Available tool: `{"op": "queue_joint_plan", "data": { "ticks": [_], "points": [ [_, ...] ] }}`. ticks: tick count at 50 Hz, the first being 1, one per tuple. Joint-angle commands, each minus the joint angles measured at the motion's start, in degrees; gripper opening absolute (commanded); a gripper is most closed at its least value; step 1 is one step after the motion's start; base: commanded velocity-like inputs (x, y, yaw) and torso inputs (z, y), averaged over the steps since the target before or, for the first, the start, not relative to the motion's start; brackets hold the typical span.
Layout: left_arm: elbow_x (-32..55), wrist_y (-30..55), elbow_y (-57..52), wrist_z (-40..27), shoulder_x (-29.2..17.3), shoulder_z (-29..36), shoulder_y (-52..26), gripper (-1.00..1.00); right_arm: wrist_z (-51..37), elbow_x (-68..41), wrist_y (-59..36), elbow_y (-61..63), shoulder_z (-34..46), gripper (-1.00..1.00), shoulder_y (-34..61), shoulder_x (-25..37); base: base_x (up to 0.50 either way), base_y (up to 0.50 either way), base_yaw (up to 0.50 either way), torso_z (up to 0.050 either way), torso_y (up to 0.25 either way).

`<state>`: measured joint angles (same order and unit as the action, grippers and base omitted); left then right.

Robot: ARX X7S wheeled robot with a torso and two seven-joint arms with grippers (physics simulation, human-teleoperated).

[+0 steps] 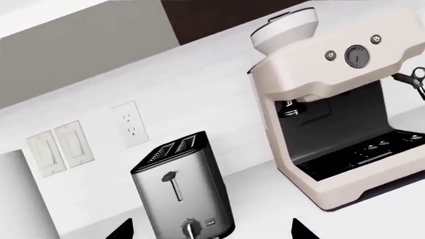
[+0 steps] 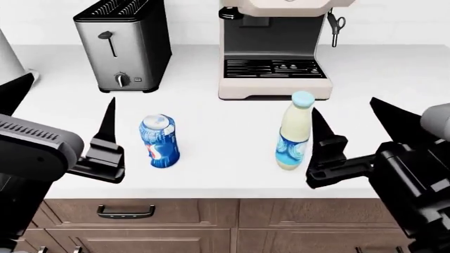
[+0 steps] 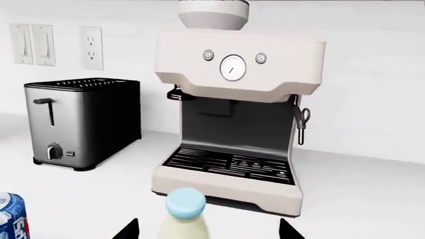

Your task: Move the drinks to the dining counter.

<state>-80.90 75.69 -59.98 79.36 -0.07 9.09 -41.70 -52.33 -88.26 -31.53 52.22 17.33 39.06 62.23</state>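
The blue soda can (image 2: 159,141) stands upright near the front of a white counter (image 2: 218,174). To its right stands the cream bottle (image 2: 293,134) with a light-blue cap. My left gripper (image 2: 60,110) hangs open to the left of the can, its nearer finger (image 2: 107,124) beside the can and apart from it. Open too, my right gripper (image 2: 355,126) sits just right of the bottle. In the right wrist view the bottle (image 3: 184,211) rises between the tips of the right gripper (image 3: 207,230), untouched. The left wrist view lacks the can. The dining counter is out of view.
A steel toaster (image 2: 125,45) and a cream coffee machine (image 2: 274,50) stand at the back of this counter, against a white wall with an outlet (image 1: 130,124) and switches (image 1: 59,148). Brown drawers (image 2: 126,212) lie below the front edge.
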Motion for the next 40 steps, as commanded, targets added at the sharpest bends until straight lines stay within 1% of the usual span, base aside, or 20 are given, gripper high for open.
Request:
{"op": "queue_joint_plan", "data": {
  "ticks": [1,14,25,31,40],
  "points": [
    [0.69,-0.29,-0.01,-0.15,0.01,0.56,0.92,1.00,1.32,-6.27,3.13,-0.34,-1.78,1.00,-1.45,0.66,0.00,0.00,0.00,0.000,0.000],
    [0.81,-0.63,-0.01,-0.11,0.01,0.21,0.95,1.00,2.32,-6.10,2.92,-0.79,-1.36,1.00,-2.00,0.11,0.00,0.00,0.00,0.000,0.000],
    [0.62,-0.32,-0.01,-0.13,0.01,0.68,0.64,1.00,2.34,-4.95,1.01,-1.40,0.50,1.00,-2.01,-0.88,0.00,0.00,0.00,0.000,0.000],
    [1.57,-0.37,-0.01,-1.06,0.03,0.63,1.06,1.00,3.18,-2.42,0.14,-2.86,2.19,1.00,-3.14,-2.80,0.00,0.00,0.00,0.000,0.000],
    [2.23,-0.42,-0.01,-1.56,0.02,0.68,1.13,1.00,3.96,-0.50,-2.51,-4.31,5.09,1.00,-1.98,-5.39,0.00,0.00,0.00,0.000,0.000]
  ]
}}
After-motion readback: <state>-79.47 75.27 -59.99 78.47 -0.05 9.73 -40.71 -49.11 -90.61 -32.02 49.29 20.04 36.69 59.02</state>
